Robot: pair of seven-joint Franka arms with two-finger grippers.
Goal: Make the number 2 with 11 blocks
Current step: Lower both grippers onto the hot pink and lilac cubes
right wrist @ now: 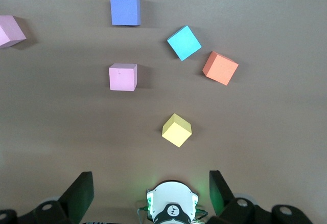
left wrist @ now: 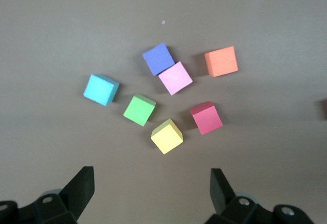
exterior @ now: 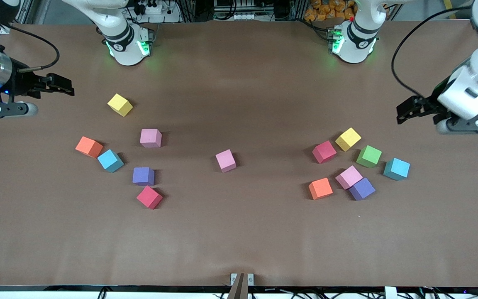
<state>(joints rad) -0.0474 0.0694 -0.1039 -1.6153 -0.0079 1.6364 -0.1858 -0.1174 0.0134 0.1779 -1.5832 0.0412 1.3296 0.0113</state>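
Taking the front view as a clock face with 12 toward the arms' bases, the blocks lie loose on the brown desk [exterior: 239, 232], not yet joined into a digit. One pink block [exterior: 226, 160] sits alone at the middle. At its 9 o'clock, toward the right arm's end, six are spread around a second pink block [exterior: 151, 138]: a yellow block [exterior: 120, 104] at 11, an orange block [exterior: 89, 147] at 9 with a teal block [exterior: 110, 160] just beside it at 8, and a purple block [exterior: 143, 176] at 6 with a red block [exterior: 149, 197] just beside it, nearer the camera. At the middle block's 3 o'clock, toward the left arm's end, seven cluster around a third pink block [exterior: 349, 177]: a second red block [exterior: 324, 152] between 10 and 11, a second yellow block [exterior: 348, 139] at 12, a green block [exterior: 369, 156] between 1 and 2, a second teal block [exterior: 396, 169] at 3, a second purple block [exterior: 362, 189] touching it between 4 and 5, and a second orange block [exterior: 320, 188] at 8. The right hand [exterior: 65, 85] hangs over bare desk at its own end, fingers spread wide and holding nothing. The left hand [exterior: 405, 111] hangs likewise over its end, fingers apart and empty.
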